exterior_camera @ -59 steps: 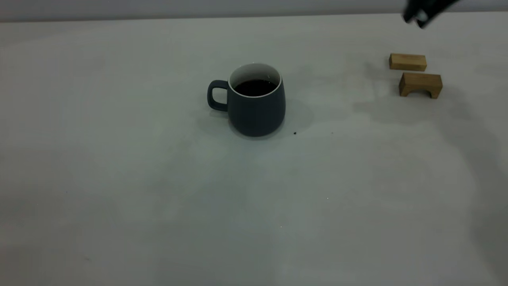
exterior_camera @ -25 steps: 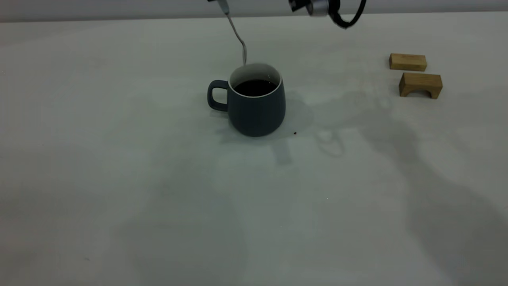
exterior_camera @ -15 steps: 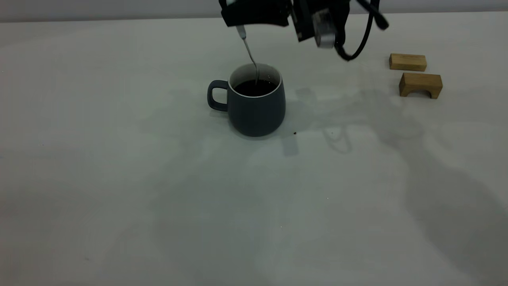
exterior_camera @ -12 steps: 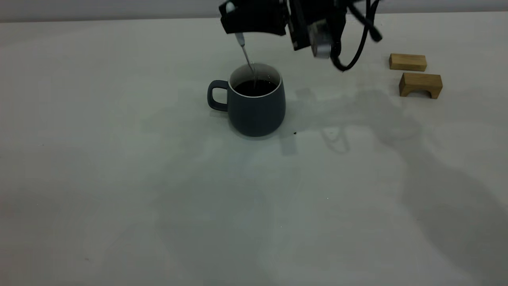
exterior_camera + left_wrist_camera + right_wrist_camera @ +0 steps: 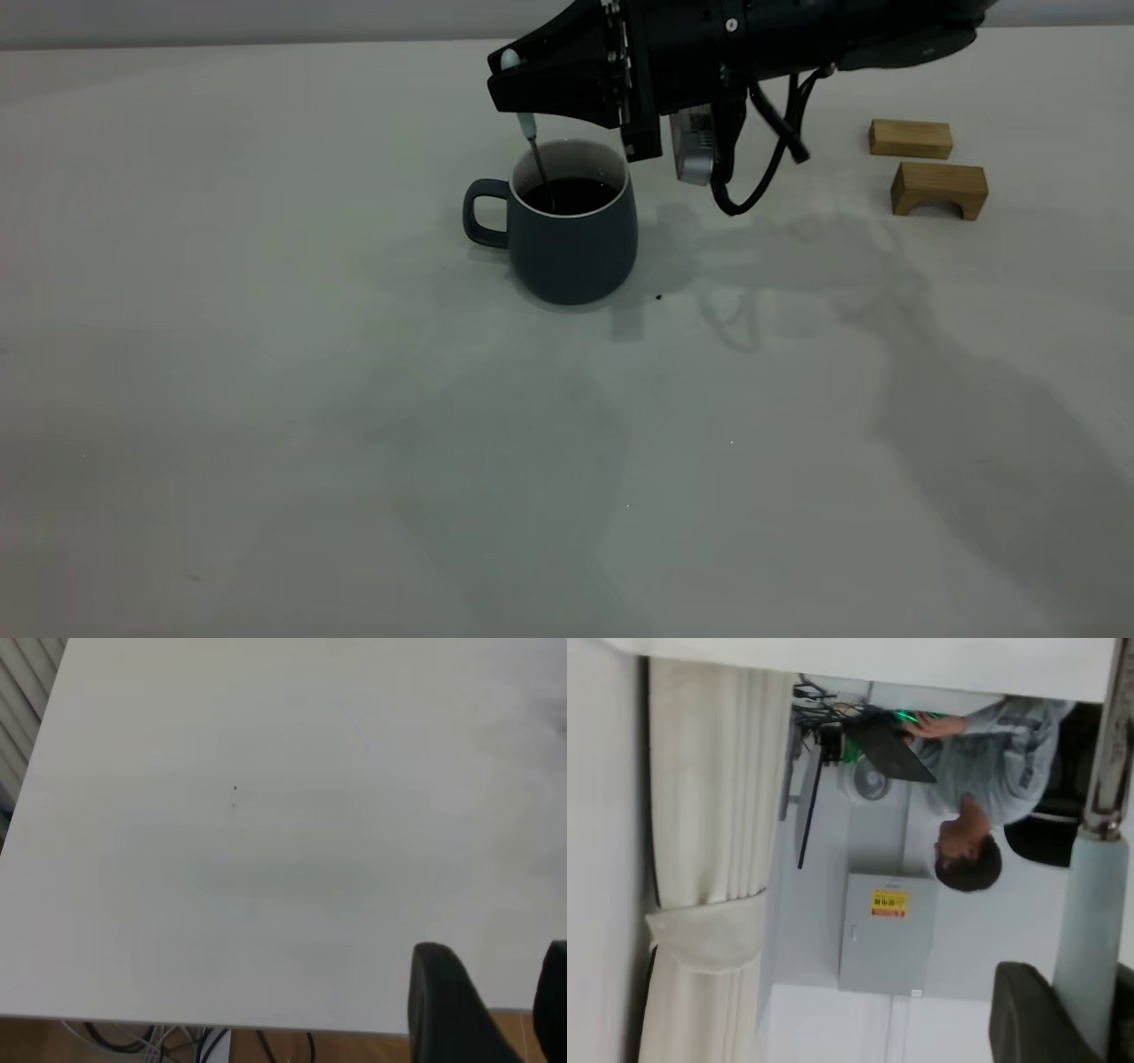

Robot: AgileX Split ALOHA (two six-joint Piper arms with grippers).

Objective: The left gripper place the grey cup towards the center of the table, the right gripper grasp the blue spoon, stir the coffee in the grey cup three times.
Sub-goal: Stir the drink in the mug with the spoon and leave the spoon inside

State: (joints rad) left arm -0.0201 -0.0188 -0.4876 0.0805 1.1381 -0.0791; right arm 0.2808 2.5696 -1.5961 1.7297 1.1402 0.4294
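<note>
The grey cup (image 5: 574, 244) stands upright near the middle of the table (image 5: 266, 399), handle to the left, with dark coffee (image 5: 576, 195) inside. My right gripper (image 5: 516, 89) hangs just above the cup's left rim, shut on the blue spoon (image 5: 530, 133). The spoon's metal neck slants down into the coffee and its bowl is hidden under the liquid. In the right wrist view the pale handle (image 5: 1096, 930) runs between the black fingers (image 5: 1028, 1019). My left gripper (image 5: 496, 1010) is out of the exterior view; its wrist view shows it open over bare table (image 5: 266, 859) near an edge.
Two small wooden blocks (image 5: 910, 139) (image 5: 939, 188) sit at the far right of the table. The right arm's cables (image 5: 753, 177) hang just right of the cup. A person at a laptop (image 5: 983, 753) shows beyond the table in the right wrist view.
The right gripper came in from the upper right with the spoon, dropped over the cup and dipped the spoon into the coffee. The spoon now stands nearer the handle side. The cup stayed put.
</note>
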